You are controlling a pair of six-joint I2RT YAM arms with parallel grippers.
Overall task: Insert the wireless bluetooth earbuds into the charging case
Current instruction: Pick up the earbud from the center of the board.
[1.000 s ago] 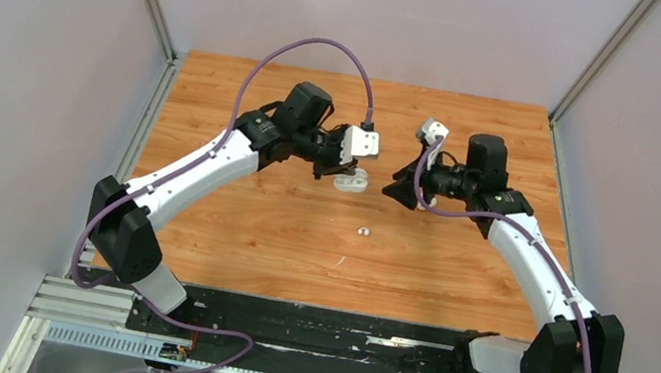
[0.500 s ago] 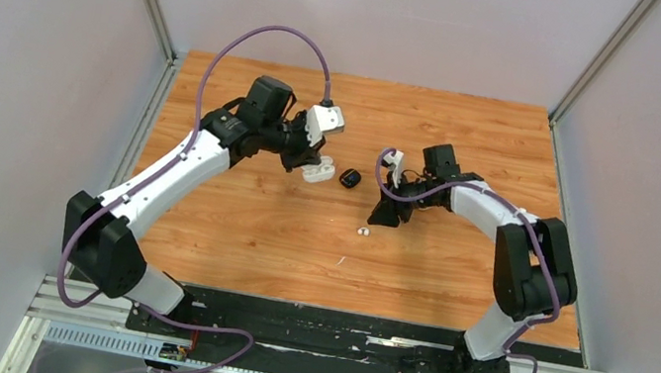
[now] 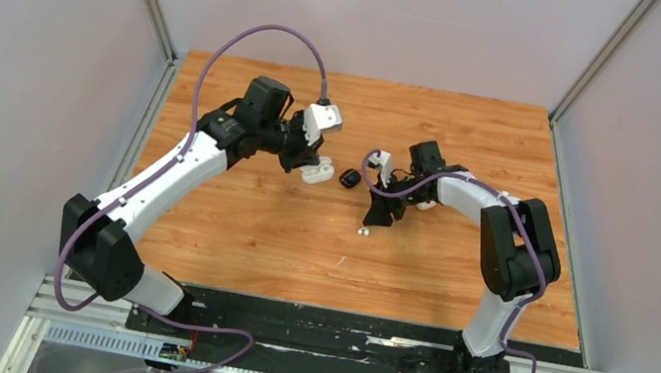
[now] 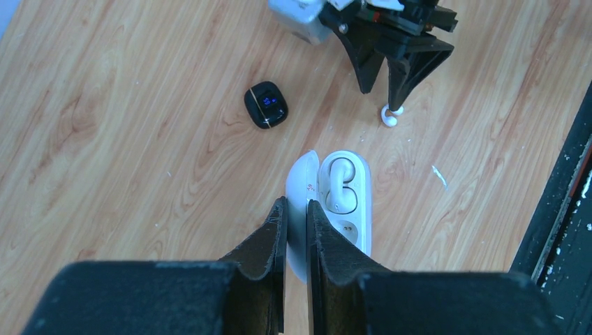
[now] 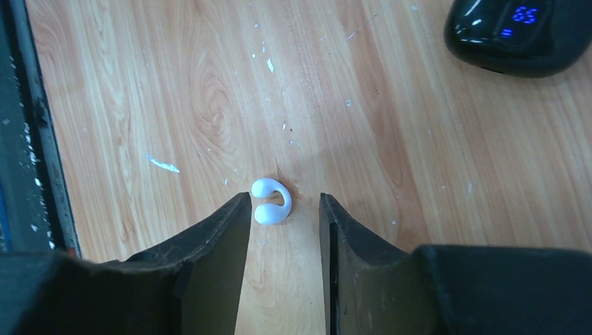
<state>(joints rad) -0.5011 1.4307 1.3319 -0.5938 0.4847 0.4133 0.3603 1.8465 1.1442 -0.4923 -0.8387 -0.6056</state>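
Observation:
A white charging case (image 4: 343, 209) stands open above the wooden table, also seen as the charging case (image 3: 316, 173) from above. One white earbud (image 4: 340, 187) is seated in its upper slot; the lower slot shows bare contacts. My left gripper (image 4: 296, 209) is shut on the case's raised lid. A second white earbud (image 5: 271, 201), hook-shaped, lies loose on the table just ahead of my right gripper (image 5: 285, 202), whose open fingertips flank it without touching. From above, this earbud (image 3: 362, 232) sits right below the right gripper (image 3: 371, 219).
A black closed case (image 3: 349, 178) with blue lit digits lies between the two grippers, also visible as the black case (image 5: 516, 31) at the right wrist view's top right. A black rail (image 3: 324, 326) runs along the table's near edge. Grey walls enclose left, right and back.
The left arm carried the white case leftward, uncovering the black case, then held still. The right arm swung left and down over the loose earbud, its jaws shifting in width.

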